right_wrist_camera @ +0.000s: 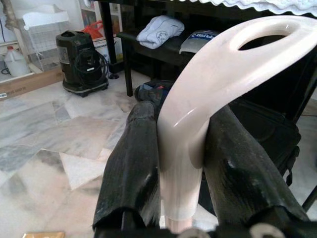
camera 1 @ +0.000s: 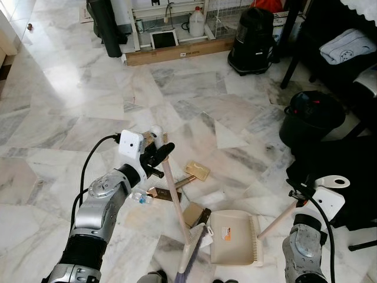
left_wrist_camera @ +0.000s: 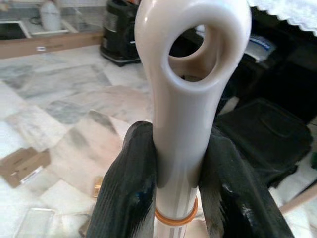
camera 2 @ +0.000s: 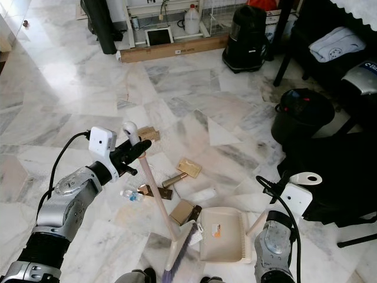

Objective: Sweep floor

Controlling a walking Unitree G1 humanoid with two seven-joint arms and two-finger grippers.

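The right gripper [right_wrist_camera: 181, 163] pinches the dustpan handle [right_wrist_camera: 208, 94] between its two black fingers [right_wrist_camera: 131, 163]; the cream dustpan [camera 1: 234, 237] rests on the marble floor [camera 1: 70, 88] just in front of the robot. Beside it, the left gripper [left_wrist_camera: 173, 198] clamps the broom handle [left_wrist_camera: 183, 99], the broom [camera 1: 189, 250] head down by the dustpan. Cardboard scraps [camera 1: 197, 171] lie just beyond, a black bin [camera 1: 311, 118] farther right

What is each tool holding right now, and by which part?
Left tool grips the broom near its handle's looped top. Right tool grips the dustpan handle just below its loop.
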